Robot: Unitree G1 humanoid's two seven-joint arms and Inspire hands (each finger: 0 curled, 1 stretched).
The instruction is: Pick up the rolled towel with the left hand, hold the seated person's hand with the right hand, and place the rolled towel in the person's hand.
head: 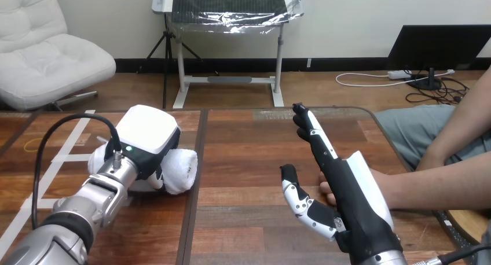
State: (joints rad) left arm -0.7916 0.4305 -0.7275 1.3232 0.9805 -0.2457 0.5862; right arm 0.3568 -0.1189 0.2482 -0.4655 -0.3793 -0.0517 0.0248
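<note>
Right hand [347, 187]: nearest on the right, fingers straight and pointing far, thumb spread to the left; nothing gripped.
Person's hand [325, 191]: lies on the tabletop [243, 161] just behind the right hand, mostly hidden by it; touching or not, I cannot tell, and no fingers curl round it.
Left hand [145, 140]: left and farther off, its back up, fingers curled down round the rolled towel [182, 169].
Rolled towel: under the left hand, ends poking out on both sides, apparently on the tabletop.
Step in hand: the grasp on the towel looks made; the hold on the person's hand is not yet taken.
Next move calls for: lifting the towel clear, and closing the right fingers gently round the person's hand.
Count: one rolled towel, two robot hands, one person's hand.
</note>
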